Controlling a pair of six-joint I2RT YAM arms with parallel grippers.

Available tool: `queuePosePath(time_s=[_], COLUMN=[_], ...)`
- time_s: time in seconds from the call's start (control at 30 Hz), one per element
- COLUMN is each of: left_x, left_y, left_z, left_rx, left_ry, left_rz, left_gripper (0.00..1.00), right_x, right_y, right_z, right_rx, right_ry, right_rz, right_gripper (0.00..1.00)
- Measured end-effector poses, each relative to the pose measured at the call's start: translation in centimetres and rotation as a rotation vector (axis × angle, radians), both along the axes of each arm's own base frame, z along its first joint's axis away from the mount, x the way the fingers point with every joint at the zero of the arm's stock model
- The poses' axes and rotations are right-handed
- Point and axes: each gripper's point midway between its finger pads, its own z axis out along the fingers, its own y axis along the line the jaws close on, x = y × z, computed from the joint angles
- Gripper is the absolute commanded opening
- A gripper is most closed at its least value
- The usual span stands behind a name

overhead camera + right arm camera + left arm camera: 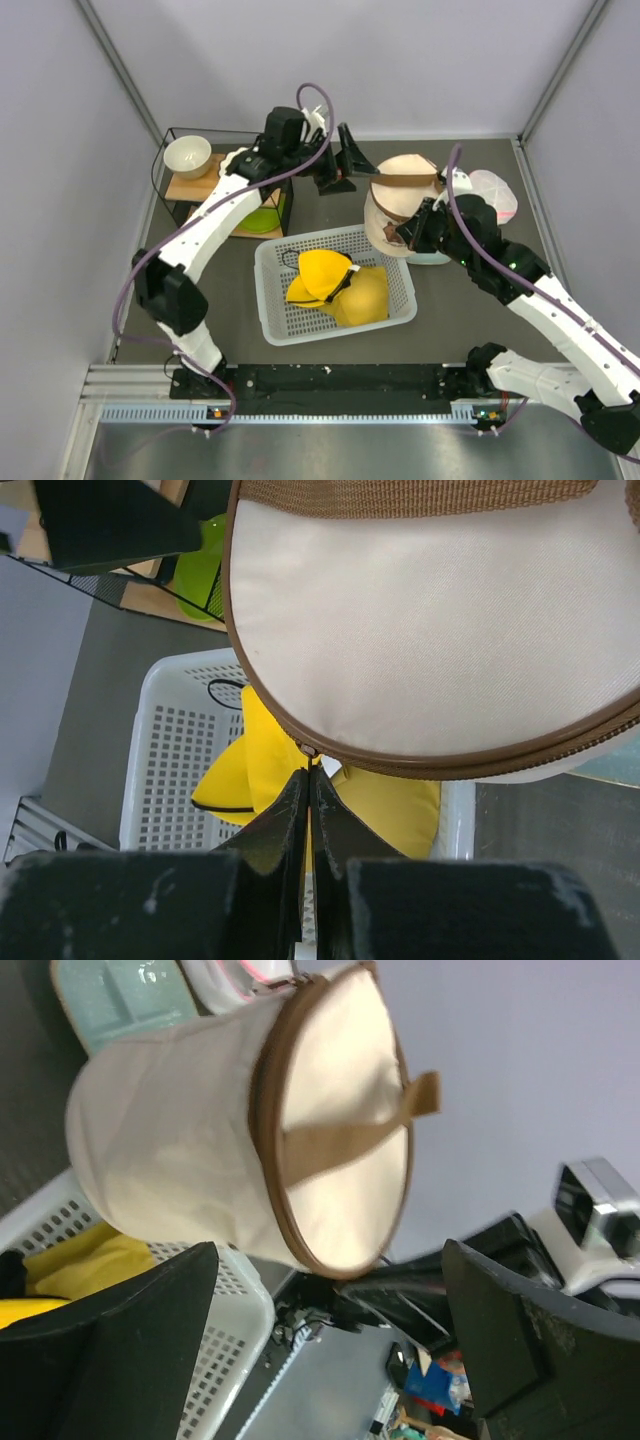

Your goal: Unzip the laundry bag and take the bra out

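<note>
At one o'clock from the basket [266, 300] is the laundry bag [400, 205], soft, light, apt to buckle; the bra, unseen, is presumably inside. My left gripper [343, 163] gapes wide at its nine o'clock; my right gripper [308, 780] is pressed together at the small zip pull [308, 750], the spot to hold.

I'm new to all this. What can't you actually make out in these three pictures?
- Inside the cream fabric cylinder laundry bag: in all views its fabric walls hide any contents; no bra shows.
- Small metal zipper pull: right wrist view, too tiny to tell whether the shut right pincer grips it.
- Bright green object: top view, the white left arm covers part of it.
</note>
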Motion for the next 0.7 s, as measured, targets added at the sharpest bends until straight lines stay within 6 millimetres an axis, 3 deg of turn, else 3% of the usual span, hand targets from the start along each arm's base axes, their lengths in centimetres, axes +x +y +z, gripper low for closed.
queuePosePath(time_s=[0.17, 0.33, 0.43, 0.6, 0.7], left_x=[-3.3, -6.1, -6.3, -5.3, -4.8], left_y=[1.5, -0.1, -1.7, -2.8, -3.2], left_z=[2.4, 1.6, 0.4, -1.4, -2.3], left_rx=[-0.07, -0.111, -0.115, -0.108, -0.104], left_ry=[-0.027, 0.022, 0.058, 0.104, 0.127], left_rz=[0.009, -0.035, -0.067, -0.056, -0.051], left_gripper=[0.99, 0.98, 0.96, 0.89, 0.73], right_x=[0.0, 0.0, 0.0, 0.0, 0.0], right_y=[0.0, -0.1, 0.0, 0.0, -0.1], right_z=[0.1, 0.1, 0.1, 0.1, 0.1], right_rx=[0.006, 0.005, 0.006, 0.005, 0.0], right_ry=[0.0, -0.001, 0.0, 0.0, -0.003], right_rz=[-0.006, -0.007, -0.006, -0.005, -0.002], right_gripper=[0.0, 0.0, 0.0, 0.0, 0.0])
